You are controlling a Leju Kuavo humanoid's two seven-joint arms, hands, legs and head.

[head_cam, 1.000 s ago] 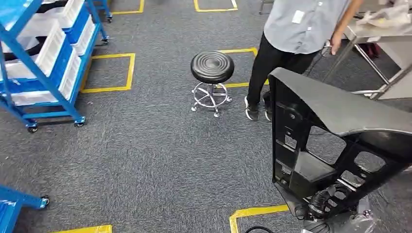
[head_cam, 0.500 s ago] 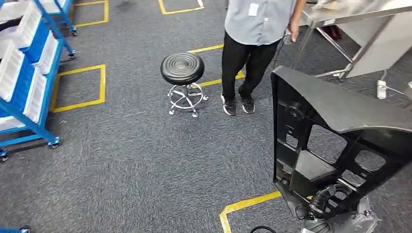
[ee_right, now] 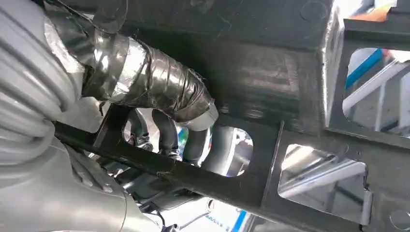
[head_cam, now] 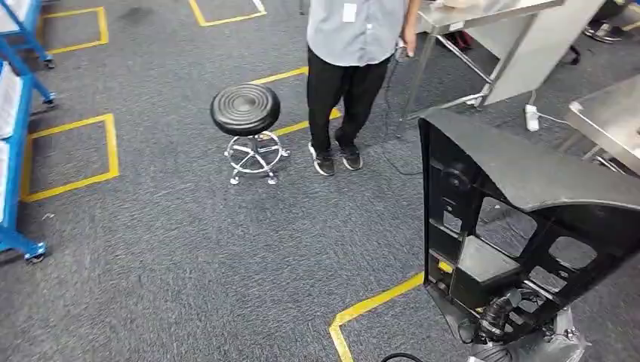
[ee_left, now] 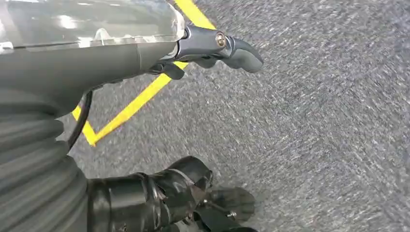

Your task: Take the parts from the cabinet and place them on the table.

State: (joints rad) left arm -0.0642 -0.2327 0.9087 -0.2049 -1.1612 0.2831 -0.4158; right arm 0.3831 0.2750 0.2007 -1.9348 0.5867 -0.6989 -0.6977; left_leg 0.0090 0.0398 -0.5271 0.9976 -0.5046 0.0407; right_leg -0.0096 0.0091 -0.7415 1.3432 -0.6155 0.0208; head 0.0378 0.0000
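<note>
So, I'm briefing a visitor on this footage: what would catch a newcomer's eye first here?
The big black plastic part fills the lower right of the head view, gripped from below by the right robot hand. Ahead on the grey carpet stands a round black stool, with a person in a grey shirt and black trousers just right of it, beside a steel table.

Floor: grey carpet (head_cam: pixel 173 249) marked with yellow tape outlines (head_cam: pixel 72 151). Standing on it: a black round stool (head_cam: pixel 245 110) on a chrome wheeled base; a person (head_cam: pixel 341 83) in dark shoes just beside the stool; blue wheeled racks (head_cam: pixel 15 136); steel tables (head_cam: pixel 490 15); a white power strip (head_cam: pixel 531 117).
</note>
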